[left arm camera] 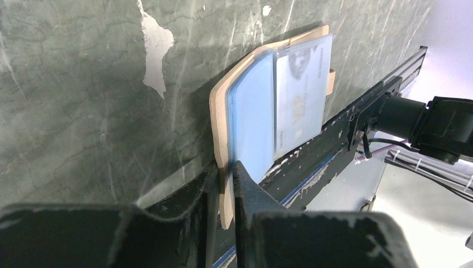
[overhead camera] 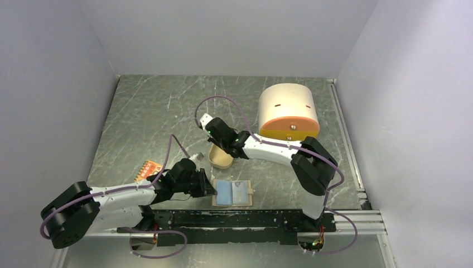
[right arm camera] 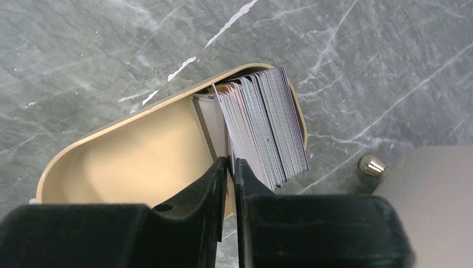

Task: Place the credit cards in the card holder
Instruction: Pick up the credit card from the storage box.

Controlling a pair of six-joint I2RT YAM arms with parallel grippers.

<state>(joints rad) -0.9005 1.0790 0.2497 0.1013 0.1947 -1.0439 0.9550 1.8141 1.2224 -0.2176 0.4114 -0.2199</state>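
Observation:
The beige card holder point(overhead camera: 233, 192) lies open near the table's front edge, with a light blue card point(left arm camera: 254, 123) and a whitish card point(left arm camera: 301, 89) showing in its pockets. My left gripper point(left arm camera: 226, 170) is part open around the holder's tan left edge point(left arm camera: 222, 128); in the top view the left gripper point(overhead camera: 209, 187) sits at the holder's left side. A stack of credit cards point(right arm camera: 268, 128) stands on edge in the oval tan tin point(right arm camera: 139, 156). My right gripper point(right arm camera: 230, 162) is down in the tin point(overhead camera: 222, 162), jaws pinched on the outermost card of that stack.
A large cream box with an orange front point(overhead camera: 288, 111) stands behind the right arm, its metal knob point(right arm camera: 372, 166) close to the tin. An orange-red dotted piece point(overhead camera: 149, 169) lies behind the left arm. A black rail point(overhead camera: 245, 218) runs along the near edge.

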